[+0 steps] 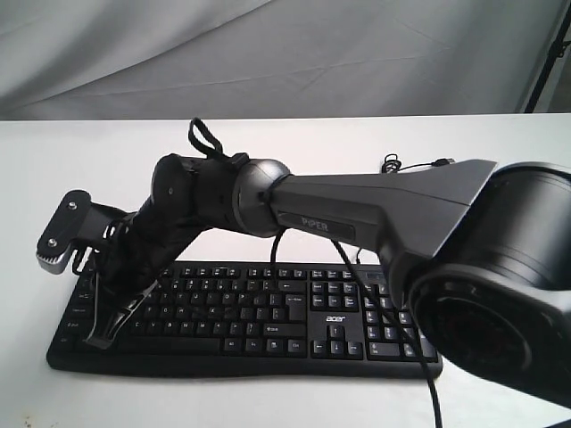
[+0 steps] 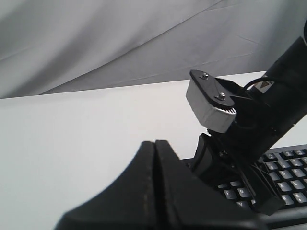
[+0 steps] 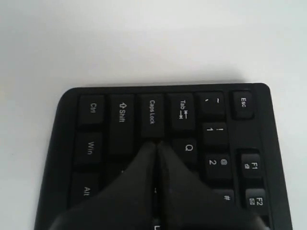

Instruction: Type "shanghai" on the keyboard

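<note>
The keyboard (image 1: 268, 314) lies flat on the white tabletop (image 1: 375, 143). Its long axis runs left to right across the exterior view, with the number pad (image 1: 385, 321) at the right end and the legends upright toward the camera. The right arm (image 1: 375, 209) reaches across to the keyboard's left end. The right wrist view shows more plainly than the exterior that the right gripper (image 3: 157, 143) is pressed together, tips just past the Caps Lock key (image 3: 151, 112), probably on A, which is hidden. Only the left wrist view shows the left gripper (image 2: 154, 143), likewise pressed together, near that same end
</note>
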Robot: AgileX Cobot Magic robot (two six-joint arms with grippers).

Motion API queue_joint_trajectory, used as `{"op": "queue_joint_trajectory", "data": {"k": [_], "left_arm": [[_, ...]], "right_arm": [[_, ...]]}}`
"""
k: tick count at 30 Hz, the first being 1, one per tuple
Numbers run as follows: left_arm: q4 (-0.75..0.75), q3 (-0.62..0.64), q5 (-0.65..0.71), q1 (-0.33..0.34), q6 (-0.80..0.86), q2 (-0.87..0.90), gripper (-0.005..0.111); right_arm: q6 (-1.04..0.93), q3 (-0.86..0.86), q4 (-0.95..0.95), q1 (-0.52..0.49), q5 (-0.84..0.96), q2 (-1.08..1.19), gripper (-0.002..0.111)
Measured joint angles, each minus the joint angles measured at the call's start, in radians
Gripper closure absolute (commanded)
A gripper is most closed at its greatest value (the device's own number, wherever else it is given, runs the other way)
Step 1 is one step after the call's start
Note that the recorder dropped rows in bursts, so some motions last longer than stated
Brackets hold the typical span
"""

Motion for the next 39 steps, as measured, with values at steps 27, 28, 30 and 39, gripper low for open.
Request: {"op": "queue_joint_trajectory", "data": {"k": [27, 28, 30, 39], "left_arm": [[0.000, 0.000, 0.000, 0.000, 0.000, 0.000, 0.107], [0.000, 0.000, 0.000, 0.000, 0.000, 0.000, 0.107], [0.000, 0.000, 0.000, 0.000, 0.000, 0.000, 0.107], [0.000, 0.000, 0.000, 0.000, 0.000, 0.000, 0.107]], "right_arm": [[0.187, -0.185, -0.151, 0.023, 0.116, 0.081, 0.108], [0.191, -0.185, -0.154, 0.023, 0.118, 0.081, 0.108], [0.197, -0.185, -0.164, 0.023, 0.120, 0.081, 0.108], [0.209, -0.185, -0.168, 0.023, 0.120, 0.081, 0.108]]}}
